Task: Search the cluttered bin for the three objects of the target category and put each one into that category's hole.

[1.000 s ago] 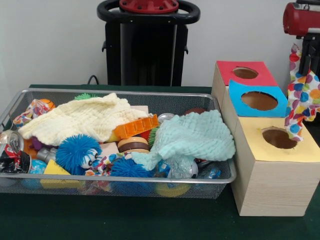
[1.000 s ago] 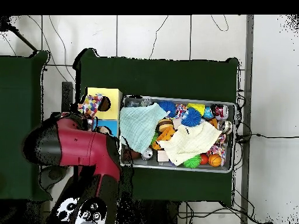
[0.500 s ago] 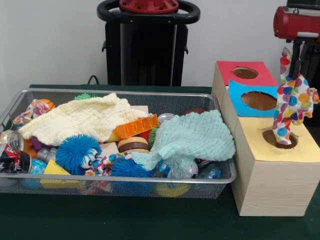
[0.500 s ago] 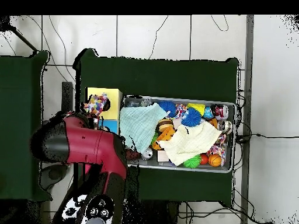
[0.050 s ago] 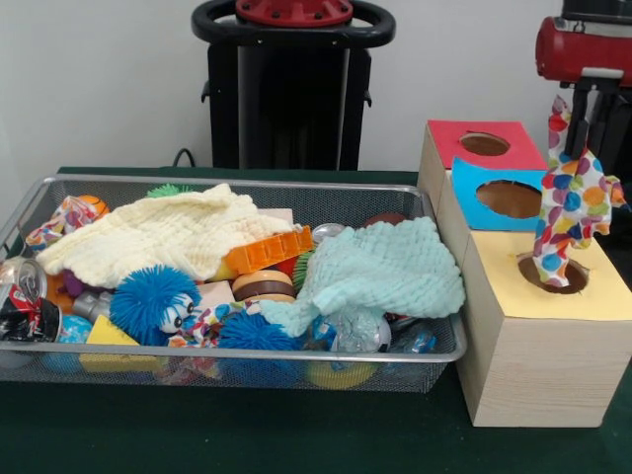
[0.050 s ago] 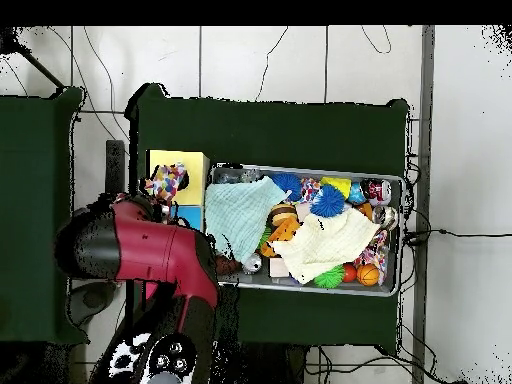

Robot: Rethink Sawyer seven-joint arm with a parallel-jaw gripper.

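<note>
My gripper (image 5: pixel 582 123) hangs at the upper right, shut on a polka-dot cloth (image 5: pixel 573 207). The cloth droops straight down, and its lower end reaches the round hole (image 5: pixel 553 274) in the yellow top of the wooden box (image 5: pixel 533 360). From above, the cloth (image 6: pixel 165 182) shows over the yellow box top (image 6: pixel 188 160), with the red arm (image 6: pixel 140 250) beside it. In the mesh bin (image 5: pixel 247 184) lie a pale yellow cloth (image 5: pixel 158 237) and a mint cloth (image 5: pixel 380 272). Another patterned cloth (image 5: pixel 64 217) sits at the bin's far left.
Behind the yellow hole are a blue-topped hole (image 5: pixel 512 199) and a red-topped hole (image 5: pixel 484 144). The bin also holds blue fuzzy balls (image 5: pixel 153 296), an orange toy (image 5: pixel 267 250), a soda can (image 5: pixel 22 291) and several other small items. The bin (image 6: pixel 395 182) lies right of the boxes from above.
The gripper carried the polka-dot cloth from the right edge leftward to above the yellow hole, and the cloth's lower end now hangs at that hole.
</note>
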